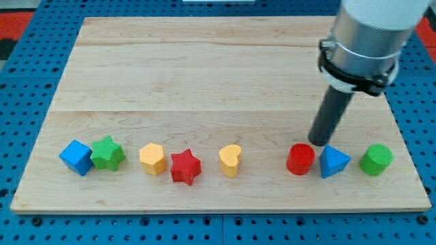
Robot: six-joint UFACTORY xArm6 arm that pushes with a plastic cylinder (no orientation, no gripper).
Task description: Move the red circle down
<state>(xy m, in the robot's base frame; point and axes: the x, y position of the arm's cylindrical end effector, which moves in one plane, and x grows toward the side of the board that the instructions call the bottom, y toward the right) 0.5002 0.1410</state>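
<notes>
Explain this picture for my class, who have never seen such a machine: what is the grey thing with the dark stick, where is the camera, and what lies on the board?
The grey cylinder is a robot arm ending in a dark rod; it has no hand and holds nothing, it only pushes. The rod's tip sits just above the red circle, near the blue triangle. One camera looks down at the wooden board. Along the bottom, from the view's left: blue cube, green star, yellow block, red star, yellow heart, then, past the triangle, a green cylinder.
</notes>
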